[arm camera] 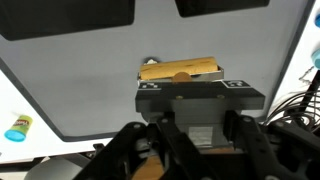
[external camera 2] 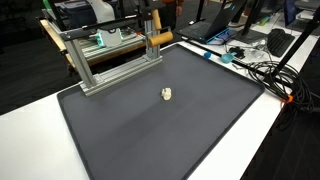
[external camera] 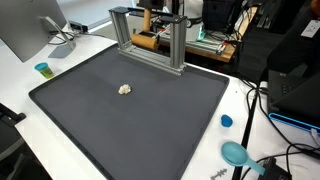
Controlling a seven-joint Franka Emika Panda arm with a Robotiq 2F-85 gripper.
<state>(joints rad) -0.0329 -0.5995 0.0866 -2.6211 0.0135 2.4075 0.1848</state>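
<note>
Small pale lump (external camera: 125, 89) mid-mat (external camera: 90, 130), jaws unseen — relation unclear

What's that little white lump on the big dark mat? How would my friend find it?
Look for the big dark mat covering most of the white table. Near its middle, in front of the metal frame, sits one small, crumpled, cream-white lump, seen in both exterior views. Nothing else lies on the mat, and the blue cap and blue scoop rest off its edge.

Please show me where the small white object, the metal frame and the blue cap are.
small white object (external camera: 125, 89), exterior view, its middle.
metal frame (external camera: 146, 50), exterior view, its lower bar.
blue cap (external camera: 226, 121), exterior view, its top.
</note>
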